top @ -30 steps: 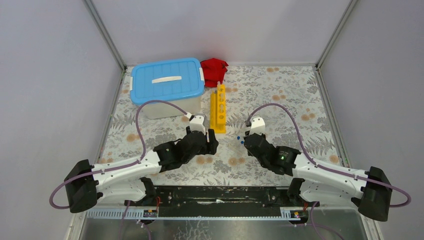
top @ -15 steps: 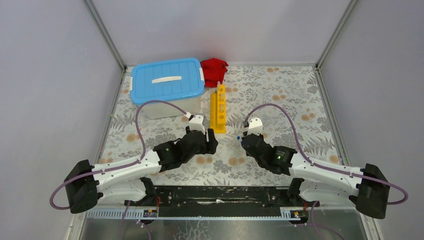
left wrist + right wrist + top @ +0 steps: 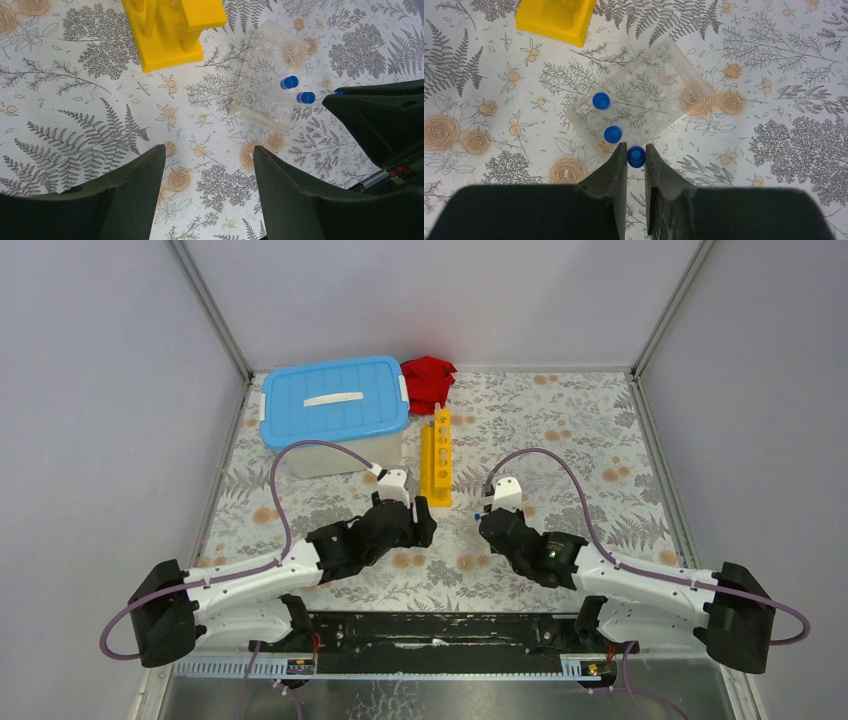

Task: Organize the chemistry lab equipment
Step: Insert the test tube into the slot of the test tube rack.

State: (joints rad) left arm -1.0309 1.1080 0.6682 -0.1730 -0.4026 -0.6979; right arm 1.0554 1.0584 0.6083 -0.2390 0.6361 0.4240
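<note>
While the right gripper (image 3: 636, 149) clamps a blue-capped tube (image 3: 636, 157) at the edge of the clear holder (image 3: 659, 95), the left gripper (image 3: 207, 160) hangs spread and empty near the yellow rack (image 3: 165, 35).

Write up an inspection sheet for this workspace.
Surface: floral-patterned table, flat.
Job's things: blue-lidded tub shut, back left; yellow rack beside it; clear tube holder with two blue-capped tubes standing in it; third tube gripped at its near corner.
Clutter: red cloth at the back edge.
Grippers: left gripper open, empty; right gripper shut on the third tube.
Cables: purple cables loop over each arm, snagging nothing.
Surroundings: grey walls on three sides.
</note>
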